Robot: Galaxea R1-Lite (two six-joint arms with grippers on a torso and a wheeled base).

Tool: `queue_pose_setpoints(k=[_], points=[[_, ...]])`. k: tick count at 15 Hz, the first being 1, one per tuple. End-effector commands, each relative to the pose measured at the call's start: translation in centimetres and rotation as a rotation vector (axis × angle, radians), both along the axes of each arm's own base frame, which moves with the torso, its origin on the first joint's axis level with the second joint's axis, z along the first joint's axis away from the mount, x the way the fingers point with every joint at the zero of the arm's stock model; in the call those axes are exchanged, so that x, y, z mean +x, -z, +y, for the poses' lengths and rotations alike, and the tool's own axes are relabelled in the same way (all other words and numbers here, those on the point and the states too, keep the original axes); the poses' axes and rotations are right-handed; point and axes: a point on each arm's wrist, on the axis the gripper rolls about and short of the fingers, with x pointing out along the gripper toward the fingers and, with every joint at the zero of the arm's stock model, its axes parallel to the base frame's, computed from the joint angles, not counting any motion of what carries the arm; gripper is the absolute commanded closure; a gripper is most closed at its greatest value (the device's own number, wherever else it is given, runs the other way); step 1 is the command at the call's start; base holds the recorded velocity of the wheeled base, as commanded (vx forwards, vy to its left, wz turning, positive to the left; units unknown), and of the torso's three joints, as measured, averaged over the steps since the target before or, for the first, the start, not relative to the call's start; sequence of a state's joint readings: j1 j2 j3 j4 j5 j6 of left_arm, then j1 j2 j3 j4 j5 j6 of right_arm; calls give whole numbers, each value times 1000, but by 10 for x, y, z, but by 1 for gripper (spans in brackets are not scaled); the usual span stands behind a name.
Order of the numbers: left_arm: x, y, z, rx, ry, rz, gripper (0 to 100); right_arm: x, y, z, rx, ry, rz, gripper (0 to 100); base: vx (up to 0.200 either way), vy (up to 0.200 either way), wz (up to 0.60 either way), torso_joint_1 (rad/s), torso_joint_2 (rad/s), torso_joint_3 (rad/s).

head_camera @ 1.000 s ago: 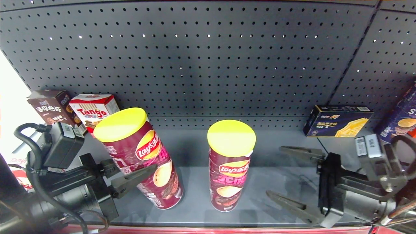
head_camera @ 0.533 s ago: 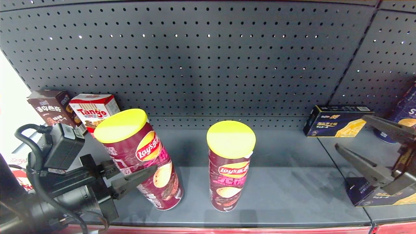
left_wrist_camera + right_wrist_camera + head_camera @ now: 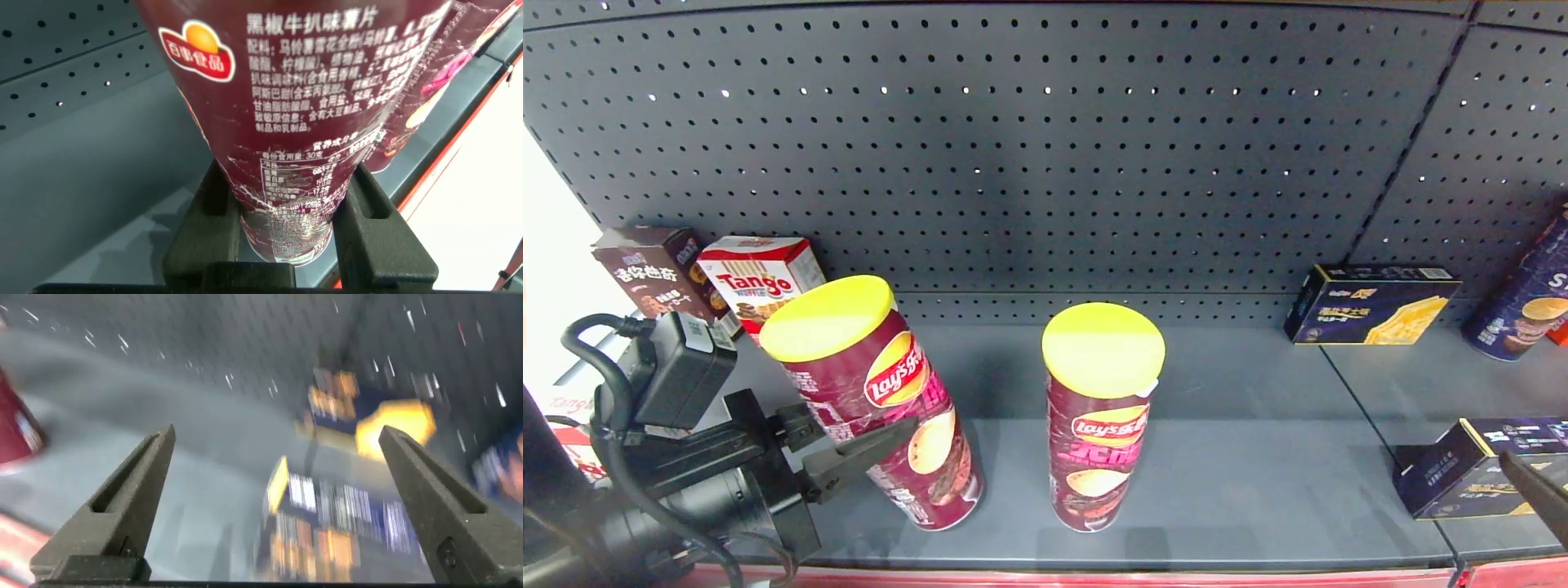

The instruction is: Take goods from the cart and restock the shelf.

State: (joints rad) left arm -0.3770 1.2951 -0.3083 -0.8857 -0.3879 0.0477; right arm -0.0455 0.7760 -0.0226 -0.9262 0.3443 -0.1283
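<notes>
Two maroon chip cans with yellow lids stand on the grey shelf (image 3: 1241, 482). The left chip can (image 3: 882, 392) leans to the left, and my left gripper (image 3: 894, 445) is shut on its lower part. In the left wrist view that can (image 3: 302, 106) sits tight between the two dark fingers (image 3: 214, 212), its base at the shelf board. The other chip can (image 3: 1103, 416) stands upright and free at the middle. My right gripper (image 3: 278, 437) is open and holds nothing; one of its fingertips (image 3: 1535, 490) pokes in at the head view's right edge.
Two wafer boxes (image 3: 654, 269) (image 3: 760, 273) stand at the back left. A dark blue box (image 3: 1372, 304) lies at the back right, another blue box (image 3: 1462, 465) at the front right, and a blue can (image 3: 1519, 302) stands at the far right. Pegboard wall behind; red shelf lip (image 3: 1094, 578) in front.
My right gripper, open, has drawn away from the upright can to the right, almost out of the head view. The left gripper and its tilted can have barely moved.
</notes>
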Motion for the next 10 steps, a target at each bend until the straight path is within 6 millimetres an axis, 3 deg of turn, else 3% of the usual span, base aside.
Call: queue_pose_setpoints(k=[1, 3, 6, 8, 10], points=[[0, 1, 0, 1, 1, 3, 100, -52, 28, 0, 32, 106, 3, 0, 0, 0, 0, 0, 0, 0], [-2, 0, 0, -1, 2, -3, 100, -81, 59, 2, 64, 136, 53, 0, 0, 0, 0, 0, 0, 0], [-6, -2, 2, -7, 2, -17, 100, -80, 66, -2, 115, 291, 86, 0, 0, 0, 0, 0, 0, 0], [-10, 2, 3, 0, 2, -5, 100, -81, 80, -6, 135, 483, 216, 0, 0, 0, 0, 0, 0, 0], [-13, 0, 5, -6, -2, -20, 100, -81, 80, -7, 165, 505, 210, 0, 0, 0, 0, 0, 0, 0]])
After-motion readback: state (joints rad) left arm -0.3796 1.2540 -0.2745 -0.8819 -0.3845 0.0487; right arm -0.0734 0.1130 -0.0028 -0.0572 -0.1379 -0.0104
